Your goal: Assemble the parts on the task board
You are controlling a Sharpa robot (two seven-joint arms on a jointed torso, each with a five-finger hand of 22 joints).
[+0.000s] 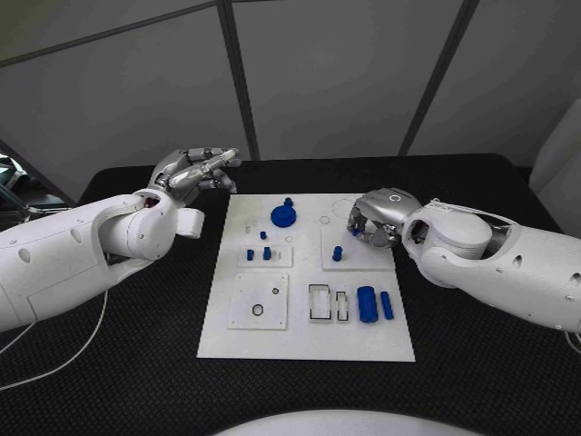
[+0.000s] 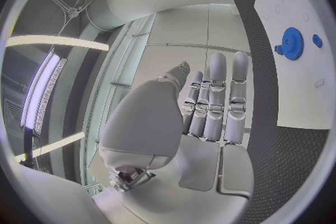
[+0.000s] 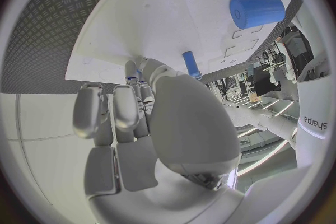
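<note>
The white task board (image 1: 304, 338) lies mid-table. On it a blue gear (image 1: 283, 214) stands at the far end, with small blue pegs (image 1: 258, 253) nearer and a single upright peg (image 1: 337, 254) beside them. A thick blue cylinder (image 1: 367, 303) and a thinner one (image 1: 386, 305) lie at the near right. My right hand (image 1: 373, 219) hovers over the board's far right corner and pinches a small blue part (image 3: 131, 69) at its fingertips, close to the upright peg (image 3: 190, 63). My left hand (image 1: 196, 170) is off the board's far left corner, fingers straight, holding nothing.
Two rectangular slots (image 1: 328, 302) and a raised square plate with a round hole (image 1: 260, 302) sit in the board's near half. The left wrist view shows the gear (image 2: 290, 42) on the board (image 2: 301, 89) past my left hand (image 2: 210, 106). Black table (image 1: 133, 363) surrounds the board.
</note>
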